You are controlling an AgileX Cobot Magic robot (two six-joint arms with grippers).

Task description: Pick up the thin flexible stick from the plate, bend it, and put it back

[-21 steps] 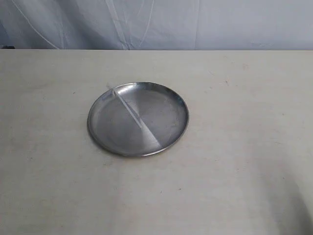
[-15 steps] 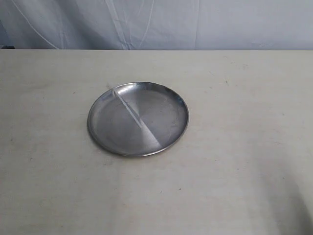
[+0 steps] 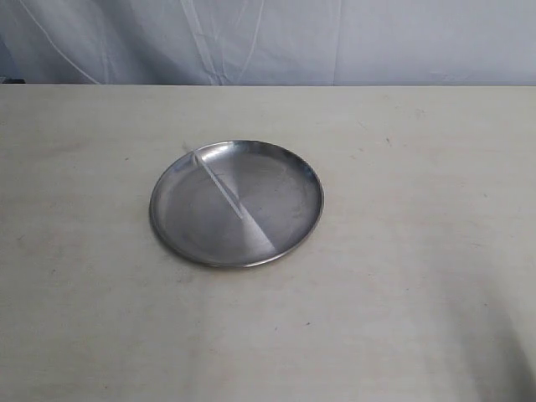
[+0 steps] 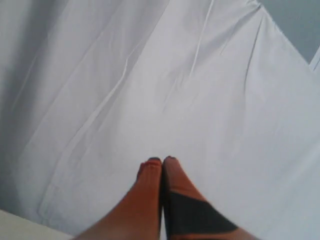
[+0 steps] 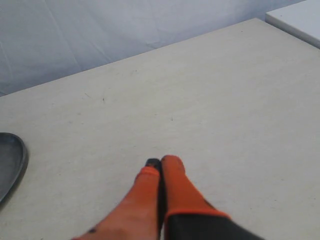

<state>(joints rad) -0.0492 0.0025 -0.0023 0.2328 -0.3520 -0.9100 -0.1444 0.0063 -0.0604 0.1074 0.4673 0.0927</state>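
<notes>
The shiny grey steel plate (image 3: 289, 172) lies near the middle of the beige table in the exterior view. The thin pale stick (image 3: 219, 189) lies straight on it, running from the plate's upper left rim toward its centre. Neither gripper appears in the exterior view. My left gripper (image 4: 161, 161) is shut with nothing between its orange fingers, and it faces a white cloth backdrop. My right gripper (image 5: 161, 162) is shut and empty too, hovering over bare table. The plate's rim (image 5: 20, 160) shows at the edge of the right wrist view, well apart from that gripper.
A wrinkled white cloth (image 3: 268, 42) hangs behind the table's far edge. A white surface (image 5: 297, 20) lies past one table corner in the right wrist view. Beige tabletop (image 3: 419, 293) surrounds the plate on all sides.
</notes>
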